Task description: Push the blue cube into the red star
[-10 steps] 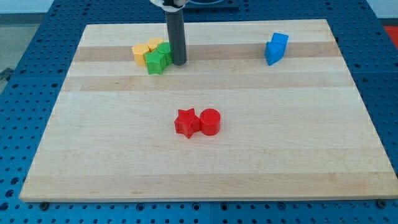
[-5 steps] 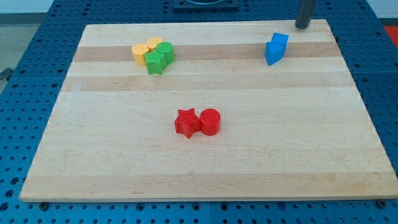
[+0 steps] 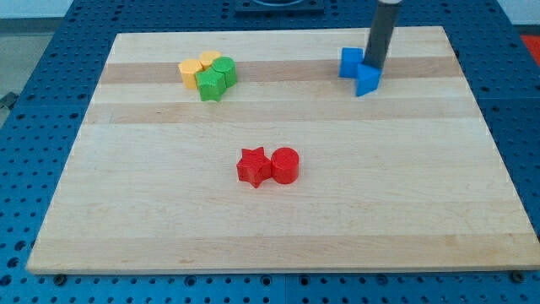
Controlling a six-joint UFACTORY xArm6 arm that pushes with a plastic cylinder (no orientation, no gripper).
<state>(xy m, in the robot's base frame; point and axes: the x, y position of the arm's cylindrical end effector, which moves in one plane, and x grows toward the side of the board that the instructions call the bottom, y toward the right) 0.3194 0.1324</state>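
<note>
A blue cube (image 3: 350, 62) sits near the view's top right of the wooden board (image 3: 169, 211). A second blue block (image 3: 367, 80) lies just to its lower right, touching or nearly touching it. My tip (image 3: 373, 67) stands between the two blue blocks, on the cube's right side. The red star (image 3: 253, 166) lies at the board's middle, far down and to the left of the cube, with a red cylinder (image 3: 285, 165) touching its right side.
A cluster at the view's top left holds an orange block (image 3: 191, 72), a yellow block (image 3: 209, 58), a green star-like block (image 3: 212, 84) and a green cylinder (image 3: 224, 67). A blue perforated table surrounds the board.
My tip went from the green cluster to the view's top right, then came back left between the two blue blocks. The cube has shifted left and the other blue block down, but they still touch or nearly touch.
</note>
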